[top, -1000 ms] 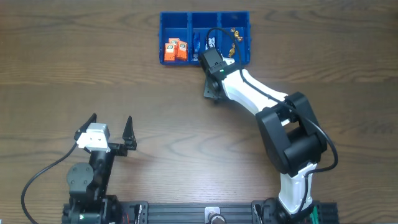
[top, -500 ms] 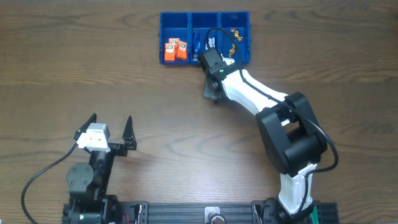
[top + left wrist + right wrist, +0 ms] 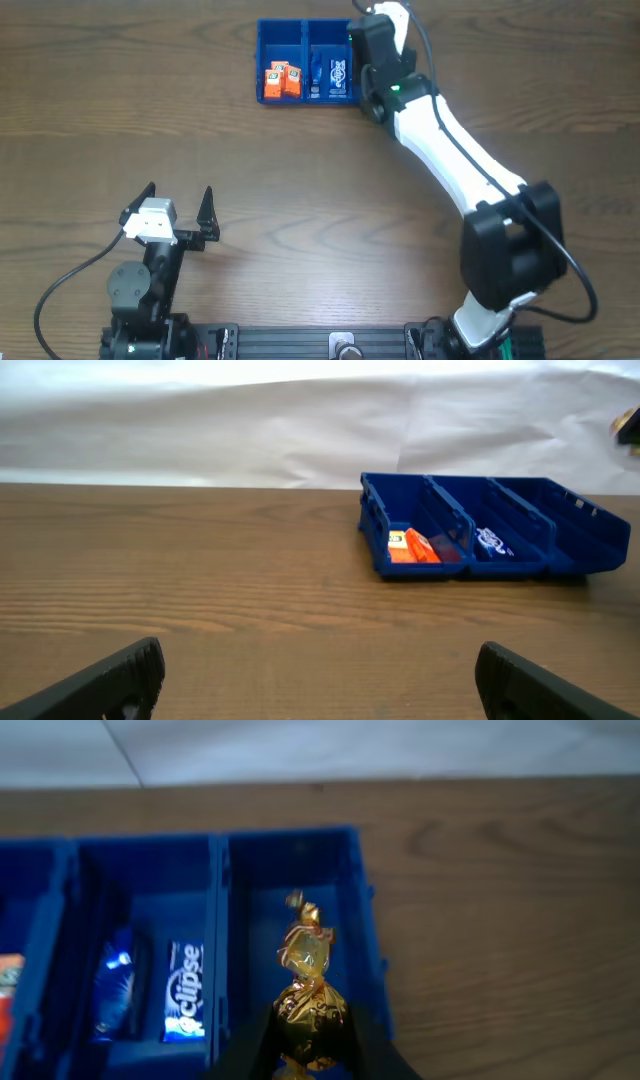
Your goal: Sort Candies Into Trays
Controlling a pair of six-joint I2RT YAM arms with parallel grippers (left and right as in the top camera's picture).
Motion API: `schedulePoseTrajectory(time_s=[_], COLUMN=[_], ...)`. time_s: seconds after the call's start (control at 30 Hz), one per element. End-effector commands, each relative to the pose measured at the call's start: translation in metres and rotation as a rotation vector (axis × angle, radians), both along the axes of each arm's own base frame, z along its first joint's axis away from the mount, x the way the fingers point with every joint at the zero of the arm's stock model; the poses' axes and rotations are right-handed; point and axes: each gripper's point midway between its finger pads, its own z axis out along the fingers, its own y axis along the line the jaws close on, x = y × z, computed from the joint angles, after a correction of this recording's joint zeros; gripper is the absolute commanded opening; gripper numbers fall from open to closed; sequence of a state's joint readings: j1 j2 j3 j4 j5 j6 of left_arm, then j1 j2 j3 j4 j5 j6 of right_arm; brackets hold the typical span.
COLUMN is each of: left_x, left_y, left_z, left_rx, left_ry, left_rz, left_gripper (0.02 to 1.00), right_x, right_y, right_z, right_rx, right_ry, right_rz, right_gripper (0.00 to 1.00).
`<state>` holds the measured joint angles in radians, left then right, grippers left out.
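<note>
The right arm (image 3: 448, 152) is seen stretched far forward from its base, its white link slanting diagonally toward the middle and its wrist tipped downward. The right gripper (image 3: 312, 1048) is held above the surface, its fingers closed on a gold-wrapped candy (image 3: 310, 1005) (only the dark fingertips are seen in the wrist view, one at either side of the wrapper). The left arm (image 3: 150, 268) is kept folded close above its base, and the left gripper (image 3: 178, 192) is held level with its two fingers spread wide apart.

Gold candy (image 3: 309, 988) in right pincer (image 3: 310, 1042) over blue tray (image 3: 280, 40), right bin; orange candies (image 3: 282, 81) left, blue packets (image 3: 338, 72) middle.
</note>
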<state>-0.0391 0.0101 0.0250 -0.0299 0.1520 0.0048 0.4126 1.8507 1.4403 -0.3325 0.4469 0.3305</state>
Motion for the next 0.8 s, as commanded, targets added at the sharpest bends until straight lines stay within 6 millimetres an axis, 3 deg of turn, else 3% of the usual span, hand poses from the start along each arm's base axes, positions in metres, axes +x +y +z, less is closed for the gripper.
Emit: schedulePoseTrajectory(time_s=[0.03,0.13,0.3,0.4,0.5,0.53,0.63,0.7,0.77,0.8], left_x=[-0.001,-0.001,-0.001,-0.001,-0.001,-0.001,-0.001,-0.001,-0.001,-0.001], left_y=[-0.002,-0.002,-0.002,-0.002,-0.002,-0.002,-0.002,-0.002,-0.002,-0.002], left_z=[-0.016,-0.016,-0.016,-0.016,-0.016,-0.016,-0.016,-0.016,-0.016,-0.016], left_rx=[0.013,0.013,0.013,0.013,0.013,0.013,0.013,0.013,0.013,0.014], left_ry=[0.045,0.045,0.045,0.045,0.045,0.045,0.045,0.045,0.045,0.044], left_rz=[-0.018,-0.018,-0.018,-0.018,-0.018,-0.018,-0.018,-0.018,-0.018,-0.018], left_gripper=[0.998,0.996,0.998,0.998,0.998,0.998,0.998,0.996,0.996,0.998], right_x=[0.004,0.005,0.006,0.006,0.005,0.005,0.005,0.004,-0.007,-0.029], right_y=[0.000,-0.002,-0.002,-0.002,-0.002,-0.002,-0.002,-0.003,-0.009,-0.029], right_z=[-0.027,-0.046,-0.046,-0.046,-0.047,-0.047,-0.040,-0.016,0.042,0.098], right_rx=[-0.026,-0.038,-0.018,-0.018,-0.019,-0.020,-0.015,0.004,0.018,0.014], right_ry=[0.044,0.082,0.074,0.074,0.078,0.077,0.065,0.020,-0.074,-0.146], right_rz=[0.006,0.003,-0.013,-0.013,-0.013,-0.013,-0.014,-0.013,-0.006,-0.002], right_gripper=[0.150,0.150,0.159,0.343,0.936,1.000,1.000,1.000,1.000,1.000])
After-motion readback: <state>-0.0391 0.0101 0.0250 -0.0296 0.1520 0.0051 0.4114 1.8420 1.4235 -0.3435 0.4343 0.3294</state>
